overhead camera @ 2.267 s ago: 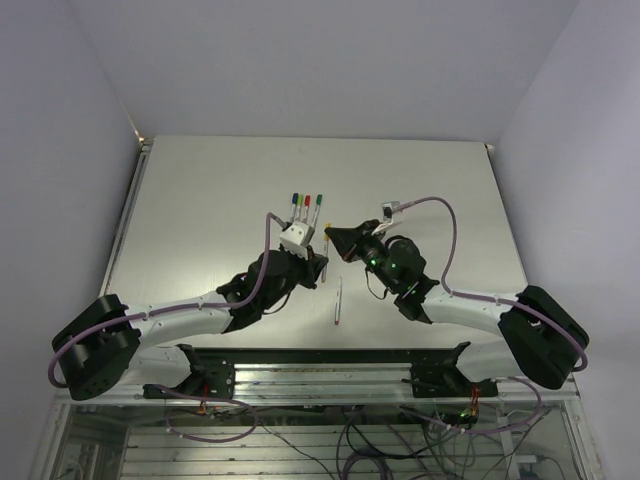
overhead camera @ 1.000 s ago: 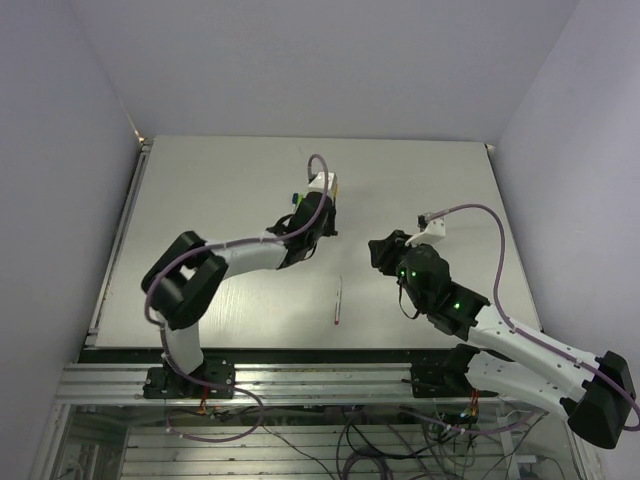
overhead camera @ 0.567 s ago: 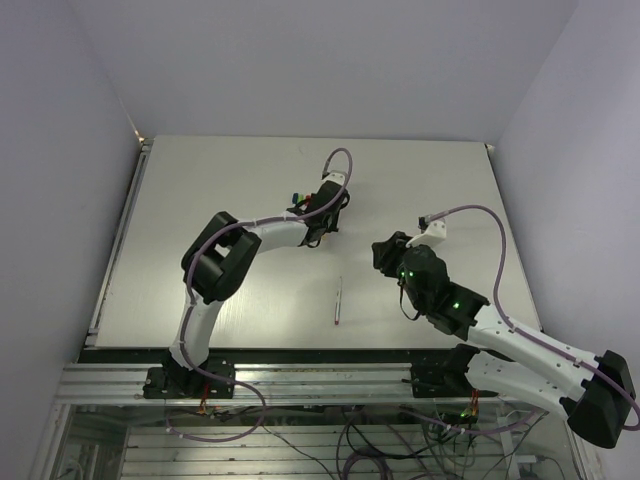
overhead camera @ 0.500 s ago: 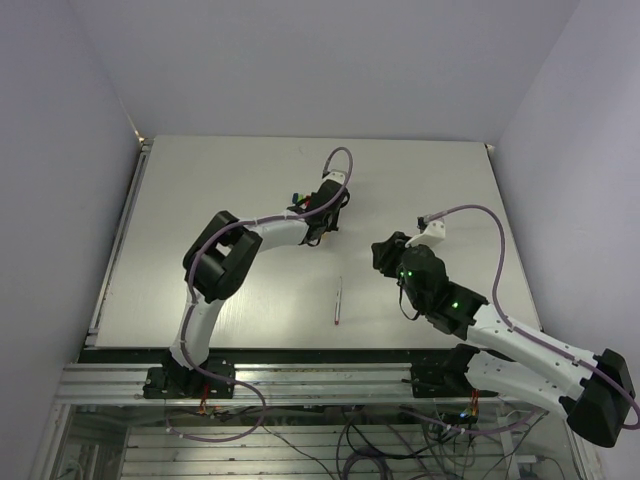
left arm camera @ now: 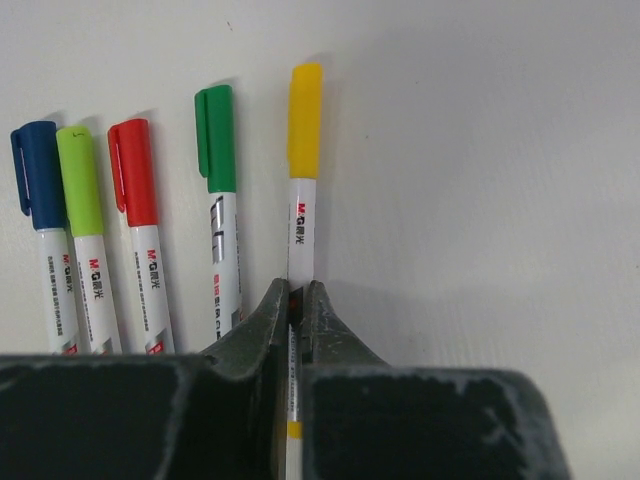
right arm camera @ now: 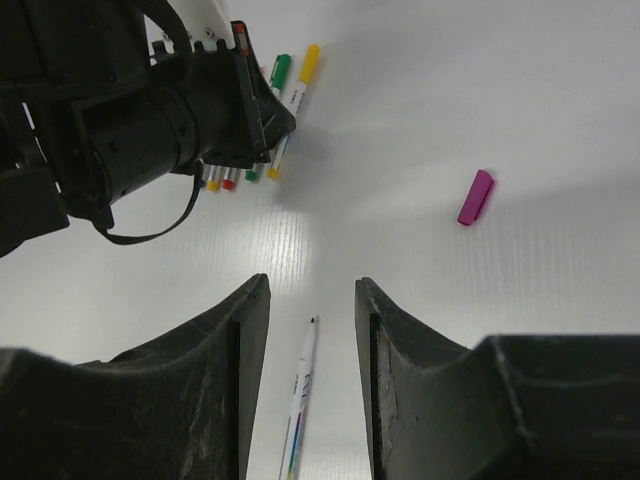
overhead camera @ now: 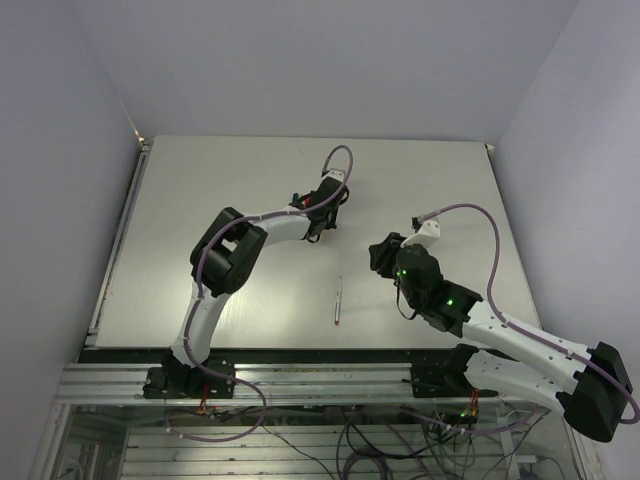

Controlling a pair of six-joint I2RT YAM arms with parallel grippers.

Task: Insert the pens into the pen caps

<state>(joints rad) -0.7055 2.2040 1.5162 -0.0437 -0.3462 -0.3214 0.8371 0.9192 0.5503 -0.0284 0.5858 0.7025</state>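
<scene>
In the left wrist view, several capped pens lie side by side: blue [left arm camera: 38,200], light green [left arm camera: 80,200], red [left arm camera: 135,200] and green [left arm camera: 218,180]. My left gripper [left arm camera: 296,292] is shut on the barrel of a yellow-capped pen [left arm camera: 304,150] at the right end of that row. In the top view it [overhead camera: 322,207] is at the table's middle far part. One uncapped pen [right arm camera: 300,395] lies to the left of my open, empty right gripper [right arm camera: 312,283]. It also shows in the top view [overhead camera: 339,300]. A loose purple cap [right arm camera: 476,197] lies to the right.
The white table [overhead camera: 179,251] has a metal rail along its left edge [overhead camera: 118,240]. My right arm [overhead camera: 440,295] stretches from the near right. My left arm [overhead camera: 225,255] arches over the left middle. The purple cap is hidden in the top view.
My left arm has reached far forward with the yellow-capped pen to the row of capped pens. My right gripper has pulled back and now hangs to the right of the uncapped pen.
</scene>
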